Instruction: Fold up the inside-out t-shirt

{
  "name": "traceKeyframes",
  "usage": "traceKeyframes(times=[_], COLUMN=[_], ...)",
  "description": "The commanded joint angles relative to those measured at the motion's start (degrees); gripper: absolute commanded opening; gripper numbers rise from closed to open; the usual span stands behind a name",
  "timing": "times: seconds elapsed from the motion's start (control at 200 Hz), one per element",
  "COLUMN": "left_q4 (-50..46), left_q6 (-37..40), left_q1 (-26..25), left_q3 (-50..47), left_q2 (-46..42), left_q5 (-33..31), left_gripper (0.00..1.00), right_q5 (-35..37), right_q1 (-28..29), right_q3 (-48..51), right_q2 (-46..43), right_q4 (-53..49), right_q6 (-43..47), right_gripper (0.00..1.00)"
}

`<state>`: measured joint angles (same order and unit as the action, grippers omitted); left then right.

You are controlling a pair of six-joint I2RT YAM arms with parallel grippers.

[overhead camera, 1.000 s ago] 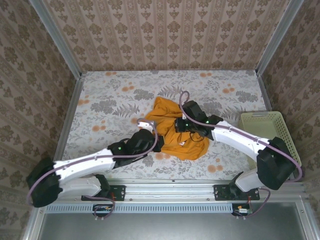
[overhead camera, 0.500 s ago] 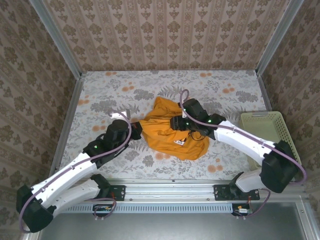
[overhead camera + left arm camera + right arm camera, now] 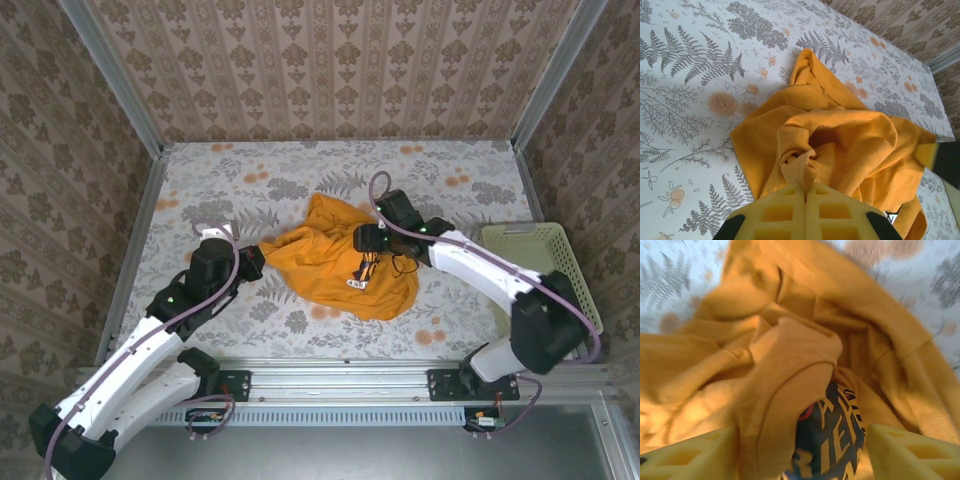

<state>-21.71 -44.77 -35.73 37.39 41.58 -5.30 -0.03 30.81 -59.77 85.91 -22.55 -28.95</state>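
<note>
Yellow-padded L claw (image 3: pixel 805 192): clamped on a twist of shirt (image 3: pixel 840 135) edge, well above table (image 3: pixel 690 100). Looks set to pull left & spread it.
Shirt: crumpled heap mid-table, betw both claws; not flat yet.
R claw (image 3: pixel 800 432): fingers wide apart, straddling a hump by the dark print (image 3: pixel 832 440). Prob lining up a grab to stretch the opp side.

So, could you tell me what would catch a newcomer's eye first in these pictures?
The crumpled mustard t-shirt mid-table stands out first against the floral table. The left gripper is shut on a bunch of its cloth at the shirt's left end, while the right gripper sits open over a fold showing dark lettering. A cream basket stands at the right edge.
</note>
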Motion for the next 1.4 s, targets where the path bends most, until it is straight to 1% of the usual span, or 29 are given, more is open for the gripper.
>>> traceKeyframes(times=[0.0, 0.01, 0.035, 0.05, 0.075, 0.095, 0.17, 0.195, 0.27, 0.395, 0.495, 0.57, 0.655, 0.725, 0.8, 0.885, 0.91, 0.915, 0.94, 0.945, 0.95, 0.965, 1.005, 1.045, 1.135, 1.22, 1.27, 1.32, 1.395], left_q4=[-2.95, -3.08, -3.77, -4.31, -5.27, -5.96, -7.91, -8.37, -8.89, -9.59, -8.87, -9.11, -10.48, -12.91, -14.42, -13.76, -13.54, -13.49, -13.19, -13.1, -13.05, -12.9, -12.43, -11.69, -11.51, -12.8, -13.68, -15.22, -17.39], left_q6=[2.56, 2.69, 3.16, 3.38, 3.86, 4.34, 6.75, 7.62, 10.2, 13.23, 13.63, 13.82, 14.68, 15.03, 14.14, 13.32, 13.23, 13.22, 13.22, 13.22, 13.22, 13.14, 12.88, 12.62, 11.73, 11.73, 12.34, 13.22, 13.91], left_q1=[1.8, 2.06, 2.85, 3.39, 4.54, 5.57, 9.25, 11.57, 14.18, 15.86, 15.88, 15.91, 15.93, 16.9, 19.98, 24.05, 25.39, 25.64, 26.87, 27.08, 27.36, 28.14, 30.44, 32.91, 39.15, 43.9, 45.22, 45.23, 42.17], left_q3=[2.96, 3.27, 4.45, 5.15, 6.8, 8.4, 16.05, 18.87, 27.83, 43.69, 50.81, 51.46, 47.37, 42.6, 36.14, 27.9, 25.71, 25.14, 22.85, 22.01, 21.54, 20.29, 16.92, 13.95, 9.13, 7.15, 7.36, 8.56, 10.83], left_q2=[-0.76, -0.64, -0.27, 0.06, 0.9, 1.7, 5.94, 7.54, 11.22, 15.59, 16.08, 14.94, 12.96, 11.83, 10.78, 9.66, 9.54, 9.55, 9.62, 9.64, 9.69, 9.82, 10.29, 10.91, 12.81, 15.08, 17.04, 18.88, 19.94], left_q5=[1.15, 1.16, 1.39, 1.44, 1.78, 2.42, 5.42, 5.98, 6.94, 9.4, 10.84, 9.89, 5.96, 2.99, 3.64, 6.12, 6.92, 7.08, 7.73, 7.73, 7.88, 8.38, 9.92, 11.78, 14.77, 15.09, 15.47, 15.85, 15.4], left_gripper=[0.0, 0.0, 0.0, 0.0, 0.0, 0.0, 0.0, 0.0, 0.0, 0.0, 0.0, 0.0, 0.0, 0.0, 0.0, 0.0, 0.0, 0.0, 0.0, 0.0, 0.0, 0.0, 0.0, 0.0, 0.0, 0.0, 0.09, 0.19, 0.38], right_q5=[-3.05, -3.13, -2.77, -2.36, -0.93, 0.1, 3.67, 4.71, 8.67, 11.48, 11.9, 14.05, 16.53, 16.5, 14.25, 9.68, 8.31, 7.86, 6.89, 6.41, 6.41, 5.79, 4.78, 5.49, 9.29, 9.18, 8.16, 7.69, 8.05], right_q1=[-0.02, -0.04, -0.05, -0.05, -0.09, -0.05, -0.02, 0.03, 0.04, 0.18, 1.88, 4.99, 9.49, 11.58, 12.8, 13.78, 14.16, 14.32, 14.63, 14.74, 14.74, 14.83, 14.94, 14.91, 13.46, 8.24, 5.6, 3.72, 2.15], right_q3=[-4.4, -4.81, -5.98, -6.83, -8.67, -10.16, -16.37, -18.57, -25.98, -37.61, -44.06, -46.3, -44.74, -39.36, -30.23, -19.91, -17.26, -16.24, -14.3, -13.42, -13.42, -11.77, -8.98, -7.14, -5.32, -3.82, -2.83, -2.3, -2.9], right_q2=[3.25, 3.35, 3.39, 3.21, 2.79, 2.2, -0.88, -1.96, -5.24, -10.66, -13.9, -15.27, -15.77, -15.55, -15.21, -13.0, -12.12, -11.76, -11.07, -10.66, -10.66, -10.03, -9.16, -8.62, -8.36, -7.95, -7.5, -6.65, -3.77], right_q4=[-0.05, -0.24, -1.05, -1.74, -3.23, -4.45, -7.82, -10.15, -14.1, -18.57, -20.02, -20.6, -20.16, -18.32, -14.14, -9.26, -8.42, -7.08, -5.8, -5.22, -5.22, -4.32, -3.16, -3.14, -5.62, -7.56, -7.29, -6.9, -6.98], right_q6=[1.03, 1.36, 2.32, 2.87, 3.89, 4.81, 9.03, 10.38, 13.41, 16.67, 18.42, 19.67, 20.2, 18.73, 15.96, 11.27, 10.03, 9.54, 8.51, 8.04, 8.04, 7.08, 5.44, 4.61, 4.3, 3.24, 3.09, 3.11, 3.43], right_gripper=[0.46, 0.41, 0.23, 0.14, 0.05, 0.0, 0.0, 0.0, 0.0, 0.0, 0.0, 0.0, 0.0, 0.0, 0.0, 0.14, 0.21, 0.24, 0.31, 0.34, 0.34, 0.4, 0.49, 0.54, 0.62, 0.63, 0.63, 0.64, 0.64])
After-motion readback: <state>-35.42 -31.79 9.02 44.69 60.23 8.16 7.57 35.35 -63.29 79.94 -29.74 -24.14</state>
